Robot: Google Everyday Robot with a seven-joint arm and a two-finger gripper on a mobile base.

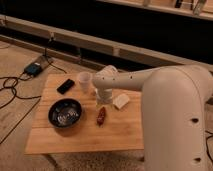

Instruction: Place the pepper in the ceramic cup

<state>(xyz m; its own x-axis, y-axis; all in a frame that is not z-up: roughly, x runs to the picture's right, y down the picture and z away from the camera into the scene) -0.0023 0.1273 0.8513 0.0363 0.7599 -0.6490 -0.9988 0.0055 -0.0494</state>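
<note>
While the gripper (102, 102) hangs just above the pepper (101, 116) at mid-frame, I cannot tell its spread. The ceramic cup (84, 80) stands to its upper left.

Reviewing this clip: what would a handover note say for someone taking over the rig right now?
Claw: low over the table, right behind the pepper, between the ceramic cup and the pale block.
Pepper: lying on the wooden table, right of the dark bowl.
Ceramic cup: upright near the far edge.
Done: pepper not yet lifted.
Left: grasp it, carry it to the cup, release it inside.
</note>
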